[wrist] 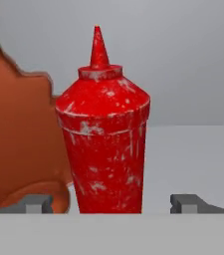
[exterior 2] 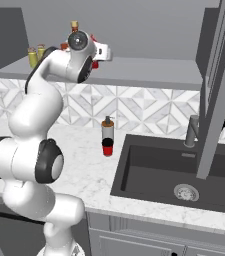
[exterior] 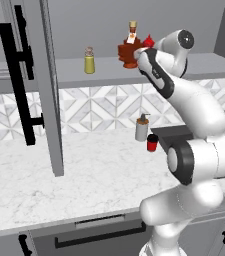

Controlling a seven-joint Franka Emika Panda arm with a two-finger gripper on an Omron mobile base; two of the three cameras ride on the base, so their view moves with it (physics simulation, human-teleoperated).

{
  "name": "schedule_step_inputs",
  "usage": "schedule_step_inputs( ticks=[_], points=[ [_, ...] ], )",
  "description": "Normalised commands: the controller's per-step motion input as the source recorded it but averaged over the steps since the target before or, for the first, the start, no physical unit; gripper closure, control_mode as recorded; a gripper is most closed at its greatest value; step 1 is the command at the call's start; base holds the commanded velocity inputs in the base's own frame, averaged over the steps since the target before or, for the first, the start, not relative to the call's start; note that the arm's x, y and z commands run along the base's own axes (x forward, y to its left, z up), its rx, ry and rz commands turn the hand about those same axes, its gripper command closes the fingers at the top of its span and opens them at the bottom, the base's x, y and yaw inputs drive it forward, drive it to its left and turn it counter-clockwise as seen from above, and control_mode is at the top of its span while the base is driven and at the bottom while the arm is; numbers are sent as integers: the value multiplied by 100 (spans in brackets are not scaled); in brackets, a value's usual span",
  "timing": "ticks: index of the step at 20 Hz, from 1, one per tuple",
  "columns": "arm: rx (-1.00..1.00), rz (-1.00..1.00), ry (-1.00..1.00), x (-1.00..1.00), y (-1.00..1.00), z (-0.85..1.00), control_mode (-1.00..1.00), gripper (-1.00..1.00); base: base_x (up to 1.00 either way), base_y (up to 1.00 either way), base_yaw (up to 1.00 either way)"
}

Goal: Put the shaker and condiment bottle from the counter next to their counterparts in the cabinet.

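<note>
The condiment bottle (wrist: 103, 134) stood upright on the cabinet shelf (exterior: 204, 65), close against the maple-leaf syrup bottle (wrist: 19, 144) at its side; whether the two touched could not be told. In the hand view the hand (wrist: 114, 201) was spread, its two dark fingertips (wrist: 36, 203) standing clear of the red bottle on either side, with a gap visible between each tip and the bottle. From the left base view only the red tip of the condiment bottle (exterior: 148, 41) showed behind the arm, beside the syrup bottle (exterior: 130, 50). A yellow-green shaker (exterior: 89, 60) stood further along the shelf toward the open cabinet door (exterior: 49, 90); the right base view showed two such shakers (exterior 2: 37, 54) together near that end of the shelf. On the worktop (exterior: 84, 175), near its back edge, a grey soap pump bottle (exterior: 142, 127) stood just beside a short red cup (exterior: 152, 143), close to the sink (exterior 2: 174, 175).
</note>
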Motion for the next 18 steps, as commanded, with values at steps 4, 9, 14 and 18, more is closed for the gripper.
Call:
schedule_step_inputs(
  ticks=[4, 9, 14, 18],
  points=[
    [1, -3, 0, -61, 0, 1, -100, -100, 0, 0, 0],
    [4, -1, 0, -96, 0, 5, -100, -100, 0, 0, 0],
    [3, 0, -3, -100, 0, 18, -100, -100, 0, 0, 0],
    [0, 0, -12, -100, -6, 42, -100, -100, 0, 0, 0]
  ],
)
